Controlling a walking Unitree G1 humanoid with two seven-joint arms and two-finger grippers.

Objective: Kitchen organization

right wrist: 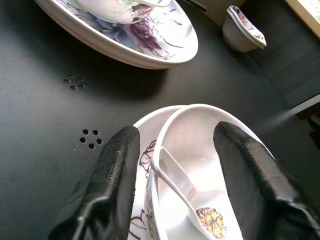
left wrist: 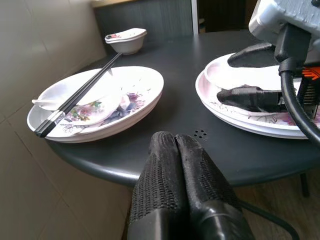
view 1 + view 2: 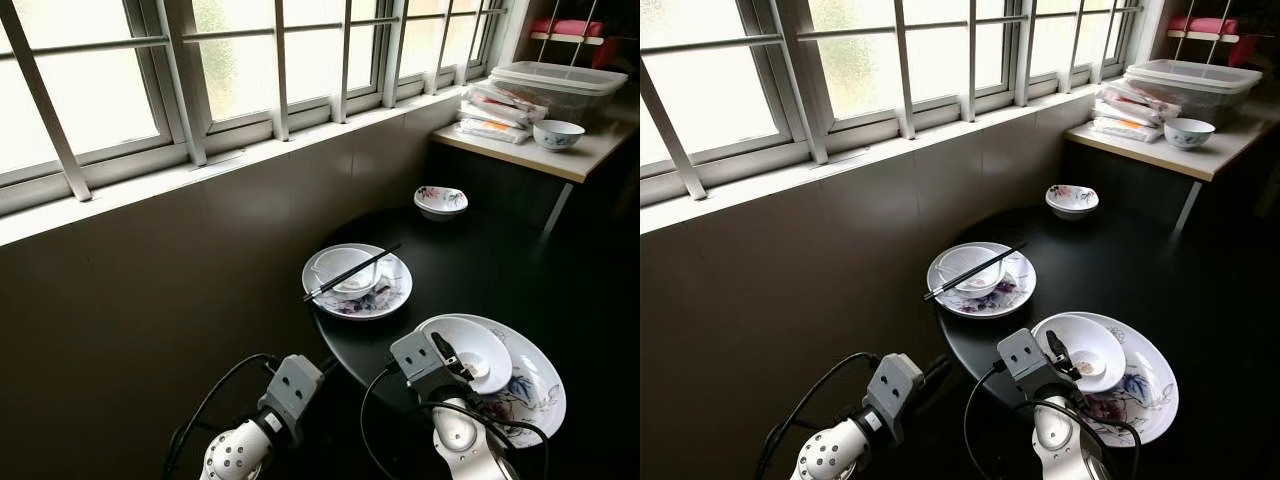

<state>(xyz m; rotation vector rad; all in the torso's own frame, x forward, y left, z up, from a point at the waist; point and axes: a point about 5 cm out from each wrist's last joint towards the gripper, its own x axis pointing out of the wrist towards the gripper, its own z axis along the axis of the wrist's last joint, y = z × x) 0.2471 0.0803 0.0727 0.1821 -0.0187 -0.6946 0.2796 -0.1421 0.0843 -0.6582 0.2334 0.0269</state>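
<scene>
The right gripper (image 1: 175,170) hung wide open over the small white bowl (image 3: 468,348) nested in the flowered plate (image 3: 530,395) on the round black table (image 3: 480,270), gripping nothing. The left gripper (image 2: 180,165), fingers pressed together and empty, waited off the table's edge. Nothing looked tidied yet: black chopsticks (image 3: 350,272) lay across the farther plate setting.

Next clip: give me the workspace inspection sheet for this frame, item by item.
Surface: round black table, matte.
Job's things: far plate holding a bowl with chopsticks across it; near plate holding a white bowl with a spoon; small bowl beyond.
Clutter: nothing seen.
Grippers: right gripper open, jaws straddling the white bowl's rim; left gripper shut, at the table's edge.
Cables: black leads at both wrists.
Surroundings: barred window; side counter with containers.
</scene>
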